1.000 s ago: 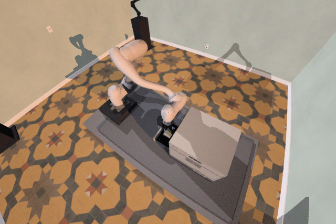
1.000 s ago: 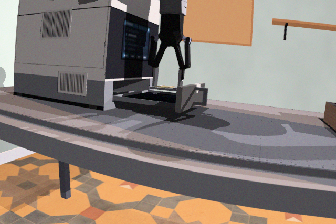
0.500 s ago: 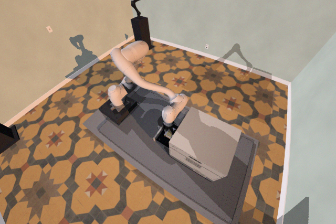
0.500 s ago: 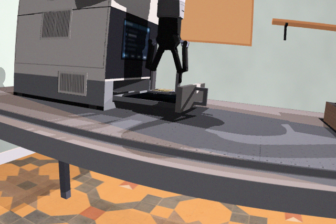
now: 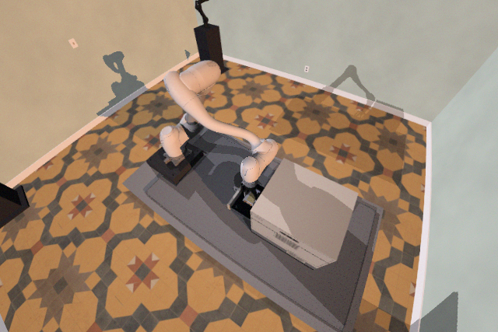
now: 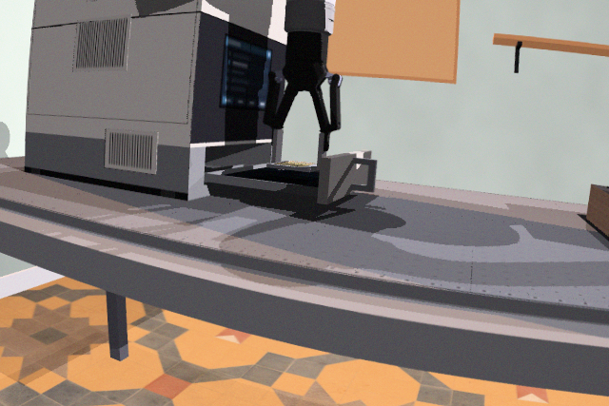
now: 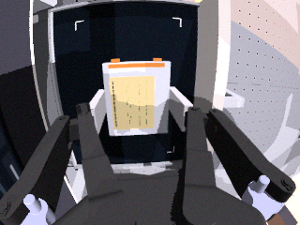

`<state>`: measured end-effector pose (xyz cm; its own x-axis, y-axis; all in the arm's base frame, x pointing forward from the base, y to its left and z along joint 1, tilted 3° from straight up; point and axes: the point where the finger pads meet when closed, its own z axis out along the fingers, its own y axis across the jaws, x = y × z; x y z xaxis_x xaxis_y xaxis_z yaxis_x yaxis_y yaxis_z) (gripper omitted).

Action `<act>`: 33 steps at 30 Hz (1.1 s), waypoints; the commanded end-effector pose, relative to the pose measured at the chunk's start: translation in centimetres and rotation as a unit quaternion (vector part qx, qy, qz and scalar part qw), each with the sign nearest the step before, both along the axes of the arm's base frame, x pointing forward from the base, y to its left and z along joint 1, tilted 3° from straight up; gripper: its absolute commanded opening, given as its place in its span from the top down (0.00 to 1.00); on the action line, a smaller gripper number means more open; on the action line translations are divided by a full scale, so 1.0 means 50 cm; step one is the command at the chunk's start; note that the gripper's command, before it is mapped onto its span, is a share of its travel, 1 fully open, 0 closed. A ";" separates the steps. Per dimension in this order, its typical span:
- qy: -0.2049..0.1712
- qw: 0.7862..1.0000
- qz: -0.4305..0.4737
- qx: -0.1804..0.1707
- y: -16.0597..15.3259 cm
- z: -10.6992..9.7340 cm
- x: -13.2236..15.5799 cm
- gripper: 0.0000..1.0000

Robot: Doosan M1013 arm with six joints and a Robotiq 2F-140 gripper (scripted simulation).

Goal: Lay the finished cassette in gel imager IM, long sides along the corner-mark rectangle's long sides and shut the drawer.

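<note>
My gripper (image 5: pixel 250 192) (image 6: pixel 300 146) (image 7: pixel 137 97) points down over the open drawer, shut on the cassette FINISHED by its two long sides. The cassette (image 5: pixel 249 199) (image 6: pixel 294 164) (image 7: pixel 133 103) is roughly level, its yellow gel window up and its orange strip towards the top of the wrist view. It appears slightly above the drawer's dark glass (image 7: pixel 127 37). Three white corner marks show; the fourth is hidden. The cassette's long sides run nearly along the marked rectangle's long sides; exact centring is unclear. The drawer front (image 6: pixel 330 178) stands out from the imager IM (image 5: pixel 301 207) (image 6: pixel 110 97).
The drawer's handle (image 6: pixel 372 175) (image 7: pixel 232 99) sticks out from its front, right of the fingers in the wrist view. IM's screen face (image 6: pixel 245 72) is close beside the gripper. A dark block (image 5: pixel 175 167) stands on the deck (image 5: pixel 237 248) near the arm's base.
</note>
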<state>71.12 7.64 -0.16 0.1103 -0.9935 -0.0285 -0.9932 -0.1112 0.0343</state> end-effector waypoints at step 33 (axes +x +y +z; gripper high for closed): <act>0.000 1.000 0.000 0.000 0.001 -0.020 -0.001 0.90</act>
<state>71.09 7.66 -1.11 0.1103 -0.9935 -0.0285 -0.9932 -0.1112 0.0343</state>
